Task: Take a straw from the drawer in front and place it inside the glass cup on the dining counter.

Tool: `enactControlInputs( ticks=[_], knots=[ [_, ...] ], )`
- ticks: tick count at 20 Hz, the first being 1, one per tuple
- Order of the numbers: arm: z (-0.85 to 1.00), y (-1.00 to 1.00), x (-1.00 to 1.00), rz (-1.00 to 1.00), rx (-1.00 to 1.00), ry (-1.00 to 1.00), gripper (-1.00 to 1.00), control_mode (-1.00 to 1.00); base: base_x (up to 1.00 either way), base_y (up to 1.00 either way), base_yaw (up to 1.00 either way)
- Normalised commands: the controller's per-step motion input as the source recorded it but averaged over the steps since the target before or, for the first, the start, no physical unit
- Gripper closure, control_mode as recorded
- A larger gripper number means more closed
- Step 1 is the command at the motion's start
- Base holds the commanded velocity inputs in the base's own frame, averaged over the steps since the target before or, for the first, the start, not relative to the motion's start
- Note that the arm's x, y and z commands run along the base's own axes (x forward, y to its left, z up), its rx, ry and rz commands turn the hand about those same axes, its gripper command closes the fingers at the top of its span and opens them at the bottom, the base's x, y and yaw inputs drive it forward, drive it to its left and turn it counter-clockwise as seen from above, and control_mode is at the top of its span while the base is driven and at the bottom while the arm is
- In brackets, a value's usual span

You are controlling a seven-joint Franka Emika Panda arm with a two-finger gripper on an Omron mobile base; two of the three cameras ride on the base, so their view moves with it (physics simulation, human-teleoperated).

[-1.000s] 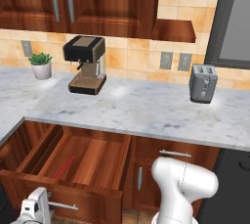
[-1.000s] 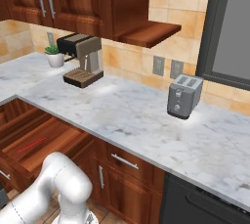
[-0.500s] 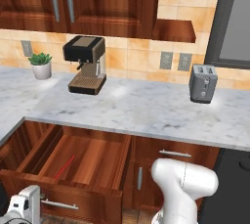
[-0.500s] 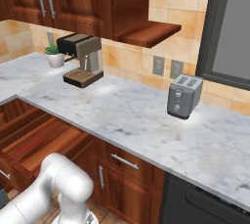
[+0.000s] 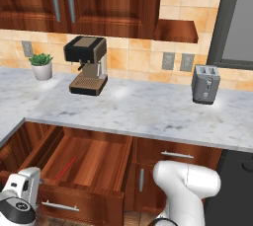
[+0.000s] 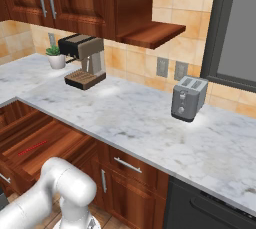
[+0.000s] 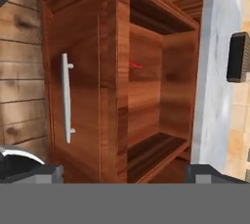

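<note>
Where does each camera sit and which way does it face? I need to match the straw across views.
Left base view: behind the arm's left, looking down at the open drawer, straw and coffee machine; white arm lower right.
Right base view: behind its right; same drawer, straw, toaster; arm lower left.
Hand view: rolled sideways, facing the drawer front and handle; open tool at bottom.
All share the straw.

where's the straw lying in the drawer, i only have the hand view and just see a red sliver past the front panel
Observer: The straw lies flat on the floor of the drawer, toward its left side, angled diagonally.
Operator: is the drawer fully out
Observer: It is pulled well out from under the marble worktop; the whole straw is uncovered in the base views.
Operator: anything above it on the worktop
Observer: A coffee machine stands there, with a potted plant to its left.
</note>
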Motion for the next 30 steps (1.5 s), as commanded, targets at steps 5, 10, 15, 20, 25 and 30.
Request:
enactControlInputs(
  ticks=[5,10,15,20,25,30],
  knots=[
    [0.77,-0.2,0.31,-0.08,0.18,0.06,-1.0,-1.0,0.0,0.0,0.0],
    [0.57,-0.28,0.45,-0.04,0.19,0.06,-1.0,-1.0,0.0,0.0,0.0],
    [0.3,-0.32,0.45,-0.08,0.17,0.03,-1.0,-1.0,0.0,0.0,0.0],
    [0.02,-0.43,0.43,-0.14,0.2,0.05,-1.0,-1.0,0.0,0.0,0.0],
    [0.0,-0.47,0.37,-0.12,0.2,0.05,-1.0,-1.0,0.0,0.0,0.0],
    [0.0,-0.29,0.41,-0.14,0.16,0.08,-1.0,-1.0,0.0,0.0,0.0]
  ],
)
